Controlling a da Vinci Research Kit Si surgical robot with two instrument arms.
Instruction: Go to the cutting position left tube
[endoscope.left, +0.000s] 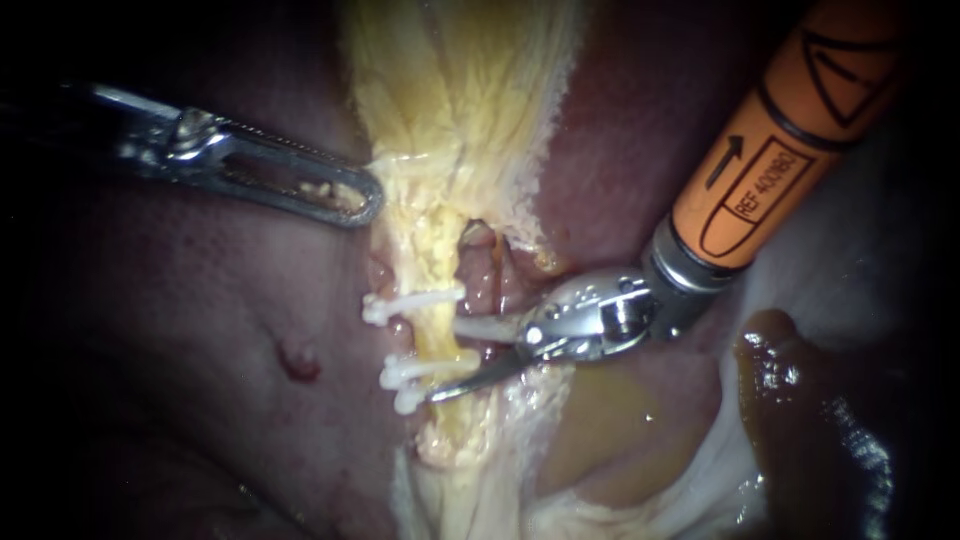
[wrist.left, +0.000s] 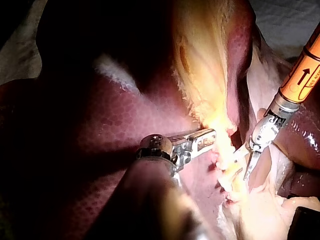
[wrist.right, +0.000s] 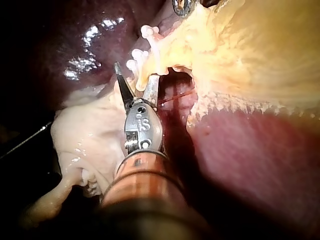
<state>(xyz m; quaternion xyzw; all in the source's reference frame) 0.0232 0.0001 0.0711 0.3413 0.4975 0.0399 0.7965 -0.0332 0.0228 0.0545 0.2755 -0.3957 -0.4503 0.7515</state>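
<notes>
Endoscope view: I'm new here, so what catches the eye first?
The orange-shafted right tool stands out at centre right, jaws open at the yellow tube. White clips cross that tube beside them. The left tool touches yellow tissue at upper left.

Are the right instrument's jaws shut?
No. The right instrument's jaws stand spread apart, with a clear gap between them.
</notes>
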